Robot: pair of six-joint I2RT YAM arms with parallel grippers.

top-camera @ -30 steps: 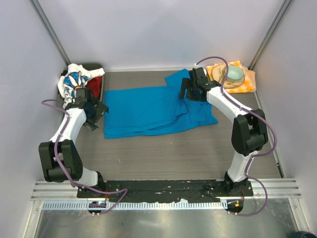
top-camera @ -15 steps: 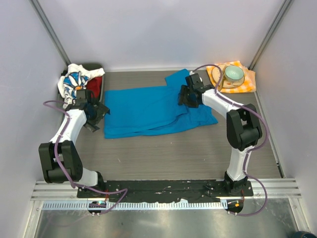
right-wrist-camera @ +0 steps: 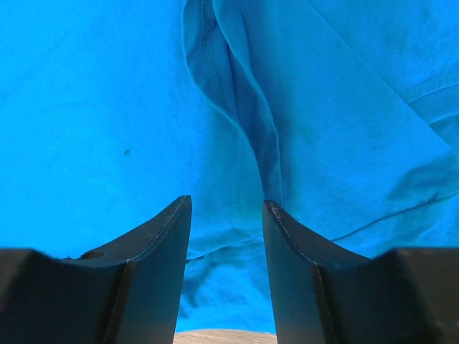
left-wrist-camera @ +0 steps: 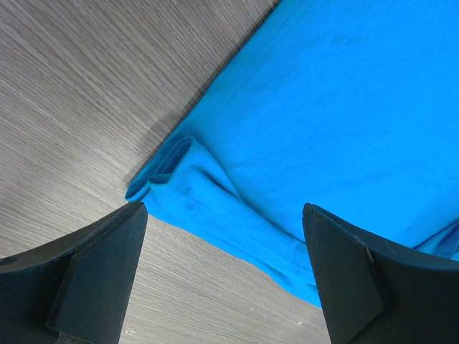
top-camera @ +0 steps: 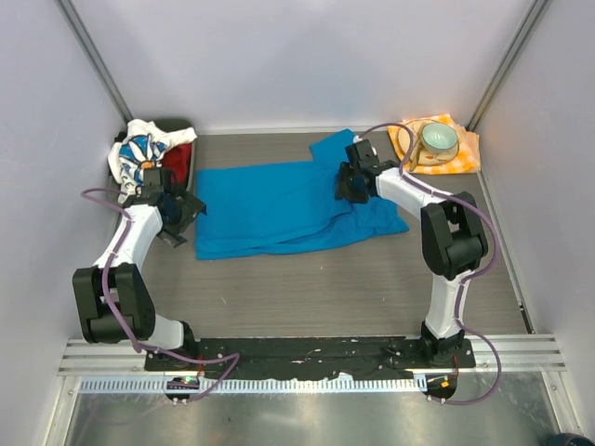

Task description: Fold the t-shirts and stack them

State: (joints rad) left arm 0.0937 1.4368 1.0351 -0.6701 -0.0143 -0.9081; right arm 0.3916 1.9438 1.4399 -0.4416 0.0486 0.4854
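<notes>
First fold's grasp: the plain bright-blue cloth t-shirt lies spread across the grey wood-grain bench, left hand wide open, empty, over its nine-o'clock corner, right hand half-narrowed astride a two-o'clock ridge, perhaps not yet pinching; both must clamp next.

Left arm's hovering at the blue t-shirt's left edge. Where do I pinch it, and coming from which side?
Pinch the rolled-over corner of the blue t-shirt. It is doubled and seems to lift slightly off the table, so one of the jaws should slip under it. Bring the open left gripper in low from the bare-table side, on the left, one jaw under and one on top.
</notes>
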